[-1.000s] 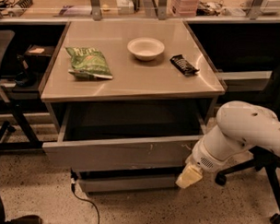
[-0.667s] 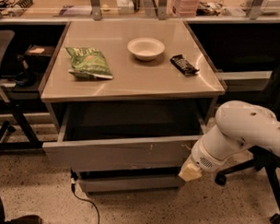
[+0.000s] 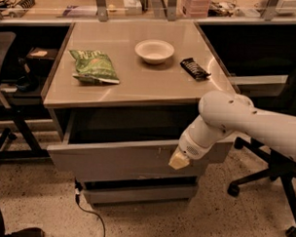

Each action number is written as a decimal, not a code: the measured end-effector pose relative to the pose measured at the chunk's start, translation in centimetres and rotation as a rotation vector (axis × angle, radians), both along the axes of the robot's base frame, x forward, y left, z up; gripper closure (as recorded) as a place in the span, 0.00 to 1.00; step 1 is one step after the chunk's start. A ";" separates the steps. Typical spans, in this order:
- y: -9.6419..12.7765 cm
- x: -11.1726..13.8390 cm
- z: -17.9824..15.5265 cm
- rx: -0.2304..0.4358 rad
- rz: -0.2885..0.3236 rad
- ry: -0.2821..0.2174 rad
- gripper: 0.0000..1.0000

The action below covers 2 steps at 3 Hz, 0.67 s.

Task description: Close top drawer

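The top drawer [image 3: 112,160] is a wide grey drawer under the desk top, pulled out toward me, with a flat front panel bearing small pale scuffs. Its dark inside shows behind the panel. My white arm comes in from the right, and my gripper [image 3: 179,160] with its pale tip sits against the right part of the drawer's front panel. A slimmer grey drawer front [image 3: 140,192] sits below it.
On the desk top [image 3: 134,81] lie a green chip bag [image 3: 94,66], a white bowl [image 3: 154,51] and a dark snack bar [image 3: 195,68]. An office chair base [image 3: 277,186] stands at right, a chair [image 3: 3,86] at left, a cable [image 3: 88,213] on the floor.
My arm and gripper have moved left and slightly up along the drawer front. The drawer still stands about as far out as before.
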<state>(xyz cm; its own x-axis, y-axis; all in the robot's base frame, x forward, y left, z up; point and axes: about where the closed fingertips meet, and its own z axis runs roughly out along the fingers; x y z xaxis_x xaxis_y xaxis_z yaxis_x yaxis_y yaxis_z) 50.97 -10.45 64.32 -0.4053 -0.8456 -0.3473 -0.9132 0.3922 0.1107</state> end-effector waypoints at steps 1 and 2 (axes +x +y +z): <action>0.0 0.0 0.0 0.000 0.000 0.000 1.00; 0.0 0.0 0.0 0.000 0.000 0.000 0.80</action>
<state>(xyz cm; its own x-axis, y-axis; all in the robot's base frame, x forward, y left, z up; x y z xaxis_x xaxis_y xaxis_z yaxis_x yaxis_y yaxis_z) 50.97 -10.45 64.32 -0.4053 -0.8457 -0.3472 -0.9132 0.3922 0.1108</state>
